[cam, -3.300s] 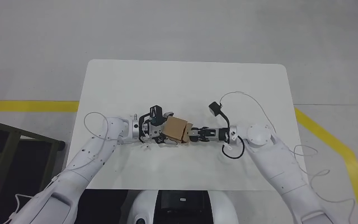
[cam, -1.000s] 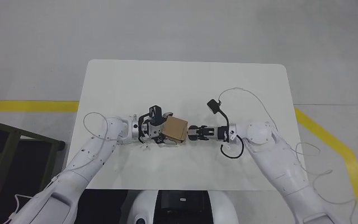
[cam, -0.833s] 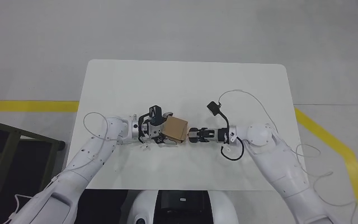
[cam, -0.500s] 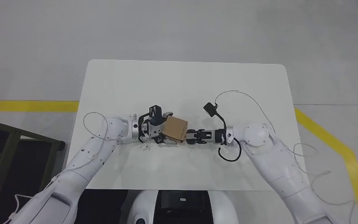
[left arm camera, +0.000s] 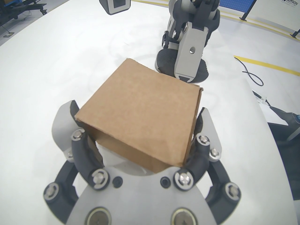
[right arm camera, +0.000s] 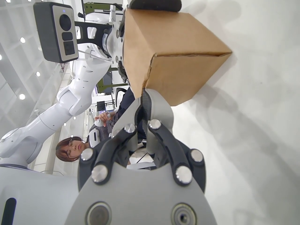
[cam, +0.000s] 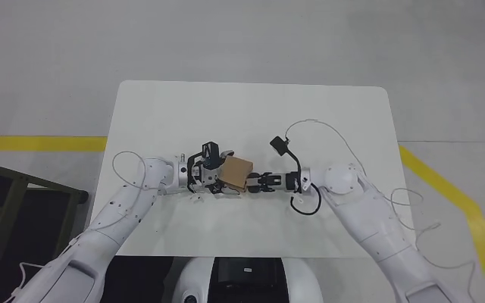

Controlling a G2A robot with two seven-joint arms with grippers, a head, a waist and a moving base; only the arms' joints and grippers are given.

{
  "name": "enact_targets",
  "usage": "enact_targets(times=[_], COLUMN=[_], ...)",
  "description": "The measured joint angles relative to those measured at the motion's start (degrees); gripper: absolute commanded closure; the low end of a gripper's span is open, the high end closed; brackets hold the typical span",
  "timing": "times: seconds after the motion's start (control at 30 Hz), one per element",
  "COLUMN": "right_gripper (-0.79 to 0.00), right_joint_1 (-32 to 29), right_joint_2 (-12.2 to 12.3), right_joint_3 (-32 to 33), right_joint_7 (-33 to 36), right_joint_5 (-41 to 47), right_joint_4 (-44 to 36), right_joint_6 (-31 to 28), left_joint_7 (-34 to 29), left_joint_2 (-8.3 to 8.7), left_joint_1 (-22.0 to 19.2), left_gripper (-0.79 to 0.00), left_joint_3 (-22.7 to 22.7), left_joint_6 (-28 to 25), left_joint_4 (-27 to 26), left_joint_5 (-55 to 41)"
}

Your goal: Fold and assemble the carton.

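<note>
The brown carton lies on its side near the middle of the white table. My left gripper is open around the carton at its open end, one finger on each side wall. My right gripper is shut, and its joined fingertips touch the carton's closed far end at a lower corner. In the left wrist view the right gripper stands right behind the carton's far edge.
A thin cable loops over the table behind the right arm, and another stretch lies by the table's edge. Bare table surface stretches to the far side and along the front edge.
The right gripper has moved left toward the carton and now touches its end. The flap that stuck out at that end earlier now lies flat. The left gripper has stayed open.
</note>
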Motion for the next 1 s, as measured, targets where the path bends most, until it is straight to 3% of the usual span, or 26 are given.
enact_targets(times=[0.1, 0.17, 0.27, 0.3, 0.33, 0.73, 0.87, 1.0], right_gripper=[-0.034, -0.219, -0.391, -0.668, -0.785, -0.785, -0.785, -0.785], right_joint_1=[-0.14, -0.37, -0.88, -1.07, -1.29, -4.06, -4.45, -4.24], right_joint_2=[0.15, 0.35, 0.78, 0.94, 1.09, 2.92, 3.43, 3.89], right_joint_3=[0.59, 1.34, 2.87, 3.37, 3.87, 10.25, 12.19, 13.96], right_joint_7=[0.0, -0.23, -0.68, -0.75, -0.81, -3.74, -5.53, -6.44], right_joint_5=[0.13, 0.16, -0.09, -0.27, -0.44, -3.82, -6.07, -8.21], right_joint_4=[0.2, 0.01, -0.64, -0.93, -1.28, -6.43, -7.63, -9.17], right_joint_6=[-0.13, -0.18, -0.27, -0.28, -0.27, -2.41, -5.11, -10.25], left_joint_7=[-0.08, -0.02, 0.55, 0.9, 1.32, 8.74, 6.03, 0.37], left_joint_2=[0.03, 0.14, 0.65, 0.91, 1.24, 8.84, 11.04, 11.43], left_joint_1=[-0.04, -0.05, 0.14, 0.3, 0.52, 3.48, 3.3, 3.38], left_gripper=[-0.785, -0.785, -0.785, -0.785, -0.785, -0.785, -0.785, -0.785], left_joint_3=[-0.05, -0.29, -1.08, -1.34, -1.59, -5.37, -8.46, -11.05], left_joint_6=[0.0, 0.0, 0.0, 0.0, 0.0, 0.0, 0.0, 1.85], left_joint_4=[0.16, 0.46, 0.8, 0.69, 0.48, -4.11, -4.41, -4.24], left_joint_5=[-0.1, -0.12, -0.13, -0.16, -0.18, -4.57, -8.31, -12.55])
